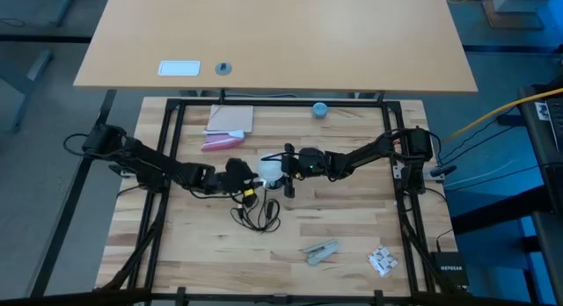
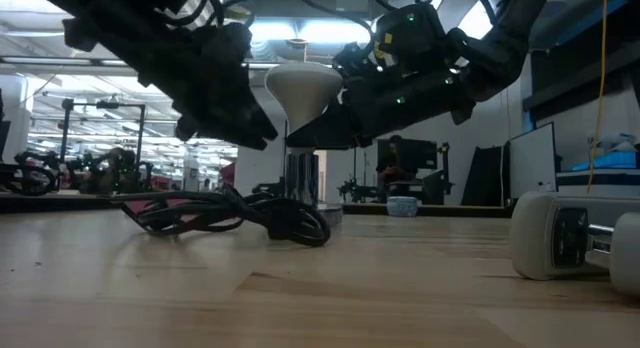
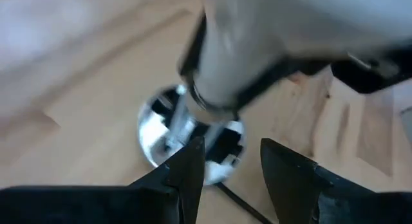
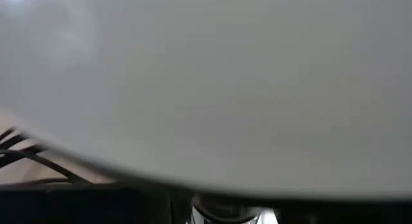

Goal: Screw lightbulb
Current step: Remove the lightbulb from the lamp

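From above, both arms met near the middle of the wooden desk point(image 1: 352, 244). The left gripper point(image 1: 249, 178) came in from the left edge and the right gripper point(image 1: 288, 163) from the right, with the lightbulb point(image 1: 272, 170) a small white patch between them. That view did not show what the bulb sat on.

The low view supplied that: the lightbulb point(image 2: 303, 91) stood dome-up on a shiny upright stem point(image 2: 300, 178), raised above the desk top, with a coiled black cord point(image 2: 235, 215) lying on the wood beside the stem's foot. The right gripper point(image 2: 345, 123) pressed in beside the bulb's neck, but whether its claw had closed on it I cannot tell.

The left wrist view alone showed the left gripper's fingers point(image 3: 190, 169) standing apart with nothing between them, just short of the round silver base point(image 3: 191, 139) and the pale bulb point(image 3: 238, 56) above it. The right wrist view was filled by the white lightbulb point(image 4: 206, 82) at very close range.
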